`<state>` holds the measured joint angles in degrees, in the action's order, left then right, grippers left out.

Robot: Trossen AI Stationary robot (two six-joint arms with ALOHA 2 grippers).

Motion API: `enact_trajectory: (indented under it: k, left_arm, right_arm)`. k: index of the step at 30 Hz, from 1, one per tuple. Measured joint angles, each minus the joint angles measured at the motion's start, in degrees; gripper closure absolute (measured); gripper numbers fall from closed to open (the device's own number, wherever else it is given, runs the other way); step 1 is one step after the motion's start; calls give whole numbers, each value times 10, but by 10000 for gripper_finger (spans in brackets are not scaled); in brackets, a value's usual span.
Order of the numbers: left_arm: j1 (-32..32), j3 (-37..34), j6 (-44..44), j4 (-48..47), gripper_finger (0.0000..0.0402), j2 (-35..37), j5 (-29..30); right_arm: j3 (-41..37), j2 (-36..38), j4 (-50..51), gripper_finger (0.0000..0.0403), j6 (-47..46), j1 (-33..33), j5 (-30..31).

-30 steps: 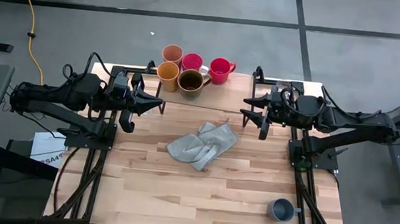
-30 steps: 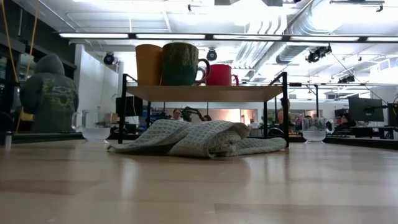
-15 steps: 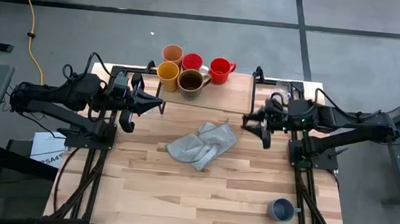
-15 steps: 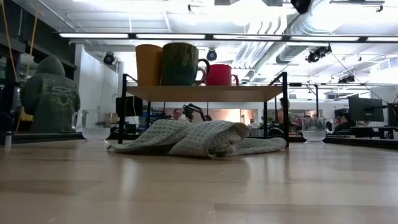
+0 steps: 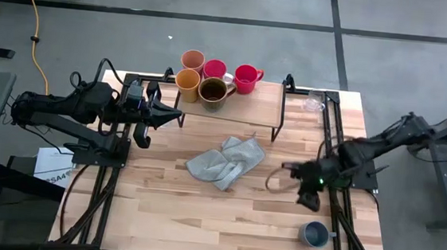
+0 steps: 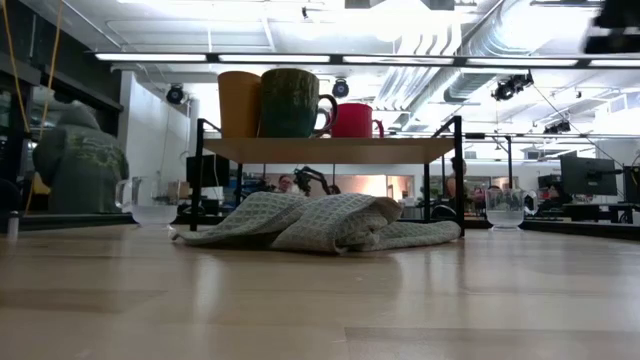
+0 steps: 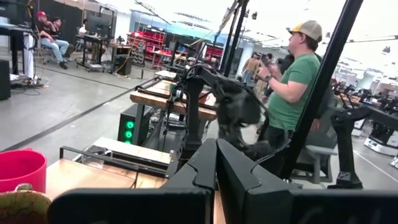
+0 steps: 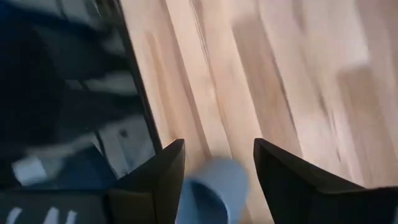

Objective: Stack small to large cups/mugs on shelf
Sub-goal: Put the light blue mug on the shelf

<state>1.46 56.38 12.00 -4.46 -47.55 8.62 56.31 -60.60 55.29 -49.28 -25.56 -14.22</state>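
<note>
Hovering above the bench's right edge in the high view, the right tool (image 5: 307, 197) aims at the grey-blue mug (image 5: 314, 233); five mugs occupy the shelf (image 5: 257, 108). Left wrist view: left tool (image 7: 216, 163) pressed together, parked. Right wrist view: fingers (image 8: 163, 171) spread to straddle the mug.

The setting is an open robotics lab or industrial workshop. Exposed ceiling ducts (image 6: 470, 45) and strip lights (image 6: 330, 58) run overhead. The floor is bare concrete (image 5: 238, 38). Further robot workstations (image 7: 186, 93), computer monitors (image 6: 590, 175) and several people (image 7: 292, 87) occupy the hall.
</note>
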Motion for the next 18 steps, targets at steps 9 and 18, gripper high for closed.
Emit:
enact_trajectory:
  k: [9, 18]
  left_arm:
    - [0, 0, 0, 0, 401, 0, 0]
    - [0, 0, 0, 0, 401, 0, 0]
  right_arm:
    - [0, -73, 48, 220, -10, -141, -2]
    - [0, -141, 49, 220, -22, -228, 13]
